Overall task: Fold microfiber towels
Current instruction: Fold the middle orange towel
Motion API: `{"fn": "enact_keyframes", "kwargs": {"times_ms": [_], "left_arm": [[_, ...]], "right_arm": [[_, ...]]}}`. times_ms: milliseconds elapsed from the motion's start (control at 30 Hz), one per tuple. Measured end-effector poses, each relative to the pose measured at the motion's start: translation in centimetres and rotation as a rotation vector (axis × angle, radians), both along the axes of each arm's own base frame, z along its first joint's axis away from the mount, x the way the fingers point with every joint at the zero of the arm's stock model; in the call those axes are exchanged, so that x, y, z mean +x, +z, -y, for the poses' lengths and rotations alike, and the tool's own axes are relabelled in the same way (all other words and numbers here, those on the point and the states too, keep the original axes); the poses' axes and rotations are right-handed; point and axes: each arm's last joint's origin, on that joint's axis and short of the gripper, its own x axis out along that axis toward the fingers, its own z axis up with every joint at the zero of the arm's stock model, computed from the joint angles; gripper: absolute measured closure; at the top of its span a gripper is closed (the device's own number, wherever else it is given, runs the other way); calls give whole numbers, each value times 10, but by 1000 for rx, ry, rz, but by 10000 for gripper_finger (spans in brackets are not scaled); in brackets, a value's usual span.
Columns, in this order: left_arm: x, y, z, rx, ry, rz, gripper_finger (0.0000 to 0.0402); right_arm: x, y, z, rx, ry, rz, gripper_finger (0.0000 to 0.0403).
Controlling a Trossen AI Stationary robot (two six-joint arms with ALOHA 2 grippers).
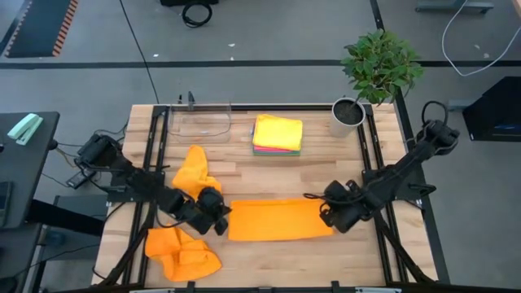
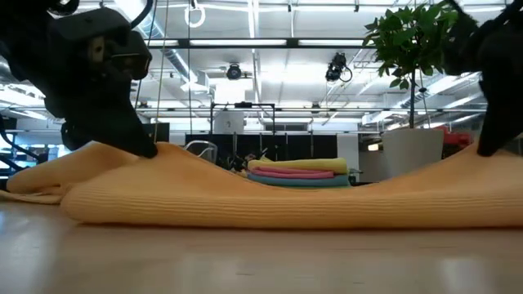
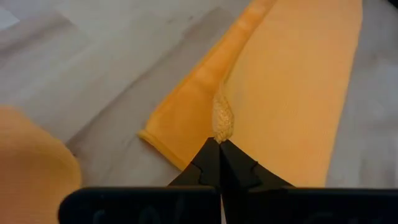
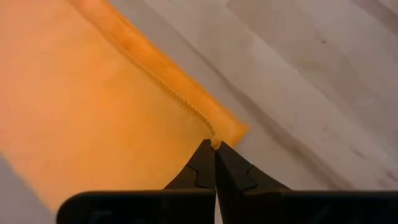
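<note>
A long orange microfiber towel (image 1: 278, 220), folded into a flat strip, lies across the lower middle of the high view on the pale wooden table (image 1: 269, 175). The left gripper (image 1: 218, 218) is clenched on the strip's left end, and its wrist view shows a small bunch of the orange cloth (image 3: 222, 121) pinched right at the closed tips. The right gripper (image 1: 330, 213) is clamped on the strip's right end, nipping the hemmed corner (image 4: 214, 140) where the fold's edge meets the wood. From table height the cloth (image 2: 278, 196) rises a little at both ends and sags in between. To the left in the high view a crumpled orange towel (image 1: 194, 169) sits just above the left gripper, and another rumpled orange towel (image 1: 181, 252) lies at lower left near the table's front edge. Above the strip, at upper middle, a neat stack of folded towels (image 1: 278, 133) shows yellow on top with pink and green edges beneath. A clear plastic tray (image 1: 200, 122) stands to the stack's left, and a potted green plant in a white pot (image 1: 348, 115) stands to its right.
</note>
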Motion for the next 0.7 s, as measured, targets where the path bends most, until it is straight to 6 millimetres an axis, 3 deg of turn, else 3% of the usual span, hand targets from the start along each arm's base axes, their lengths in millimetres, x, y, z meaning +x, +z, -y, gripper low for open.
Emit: {"fn": "enact_keyframes", "kwargs": {"times_ms": [267, 700], "left_arm": [[-1, -1, -2, 12, 6, -21, 399], [-3, -1, 2, 27, 1, -8, 399]], "right_arm": [[11, -8, 13, -22, -25, -66, 399], [7, -8, 20, -30, -97, -119, 398]]}}
